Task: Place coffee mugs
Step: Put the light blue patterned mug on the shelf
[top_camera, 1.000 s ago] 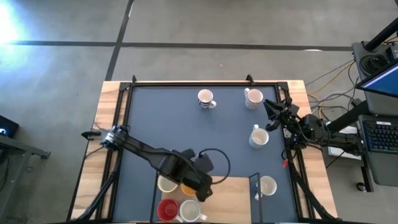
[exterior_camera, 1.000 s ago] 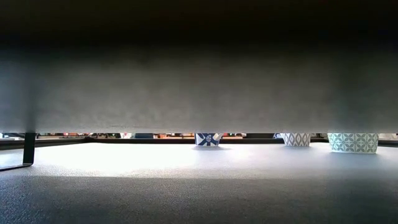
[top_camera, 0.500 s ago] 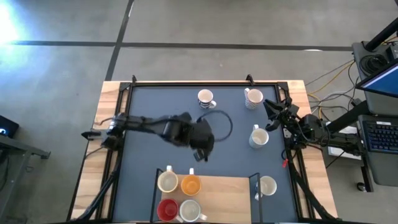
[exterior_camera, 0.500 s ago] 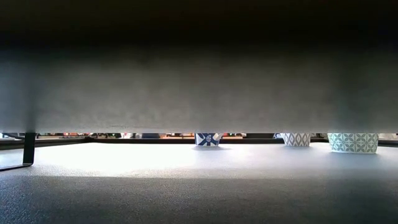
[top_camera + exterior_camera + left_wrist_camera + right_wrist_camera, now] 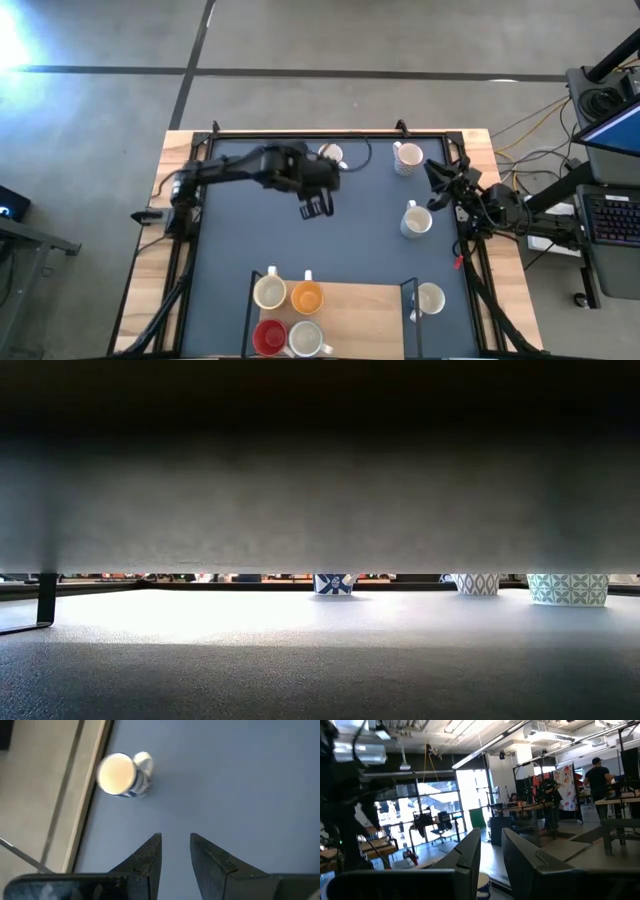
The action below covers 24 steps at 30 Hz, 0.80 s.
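Left gripper (image 5: 316,207): upper middle of the high view, over the dark surface (image 5: 350,240); its fingers (image 5: 148,855) stand a little apart with nothing between them
Striped mug (image 5: 333,155): upper centre of the high view, partly under the left arm; in the left wrist view it shows upright (image 5: 120,774) close to the surface's edge, ahead of the fingers and apart from them
White mug at back (image 5: 407,157): upper right of the high view, near the far edge
White mug at right (image 5: 415,221): right of centre, just beside the right arm
Right gripper (image 5: 437,176): at the right edge between those two mugs; fingers (image 5: 465,857) slightly apart, empty
Wooden board (image 5: 365,318): bottom centre
Cream mug (image 5: 269,292), orange mug (image 5: 307,297), red mug (image 5: 268,337), white mug (image 5: 306,338): clustered in a square at the board's left end
Lone white mug (image 5: 429,298): lower right, just past the board's right end
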### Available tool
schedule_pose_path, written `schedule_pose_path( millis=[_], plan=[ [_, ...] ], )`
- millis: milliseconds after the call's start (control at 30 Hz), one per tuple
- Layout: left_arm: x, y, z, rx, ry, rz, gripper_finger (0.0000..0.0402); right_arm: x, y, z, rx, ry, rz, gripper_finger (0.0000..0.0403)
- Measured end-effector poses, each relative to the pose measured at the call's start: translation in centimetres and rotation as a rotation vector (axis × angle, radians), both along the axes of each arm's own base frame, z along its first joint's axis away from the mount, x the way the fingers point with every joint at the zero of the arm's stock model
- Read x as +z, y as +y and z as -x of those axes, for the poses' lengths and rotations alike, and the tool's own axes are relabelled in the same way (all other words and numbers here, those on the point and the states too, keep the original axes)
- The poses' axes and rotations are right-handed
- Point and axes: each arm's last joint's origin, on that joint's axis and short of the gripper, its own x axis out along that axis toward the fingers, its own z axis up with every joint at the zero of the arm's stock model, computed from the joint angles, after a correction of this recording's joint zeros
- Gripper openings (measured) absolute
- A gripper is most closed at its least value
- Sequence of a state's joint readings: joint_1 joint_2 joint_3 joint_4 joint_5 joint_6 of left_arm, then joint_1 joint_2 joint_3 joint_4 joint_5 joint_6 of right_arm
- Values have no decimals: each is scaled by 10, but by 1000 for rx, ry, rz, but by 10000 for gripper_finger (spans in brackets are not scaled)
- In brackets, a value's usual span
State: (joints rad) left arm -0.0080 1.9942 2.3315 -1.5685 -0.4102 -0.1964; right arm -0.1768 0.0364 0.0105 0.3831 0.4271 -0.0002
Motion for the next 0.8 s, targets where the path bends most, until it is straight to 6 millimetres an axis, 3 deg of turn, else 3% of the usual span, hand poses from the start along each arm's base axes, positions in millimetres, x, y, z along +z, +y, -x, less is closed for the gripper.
schedule_pose_path(
  millis=[233, 367, 633, 800],
  plan=[
    [6, 53, 43, 79, 48, 3, 84, 1, 0, 1, 13, -54, -50, 68],
    [-7, 72, 71, 109, -25, 97, 84, 2, 0, 1, 43, -132, -140, 68],
    [-45, 73, 89, -31, -486, 101, 84, 6, -3, 4, -21, -247, -243, 68],
    [-72, 68, 103, 6, -638, 131, 84, 15, -3, 1, 19, -216, -352, 68]
  ],
)
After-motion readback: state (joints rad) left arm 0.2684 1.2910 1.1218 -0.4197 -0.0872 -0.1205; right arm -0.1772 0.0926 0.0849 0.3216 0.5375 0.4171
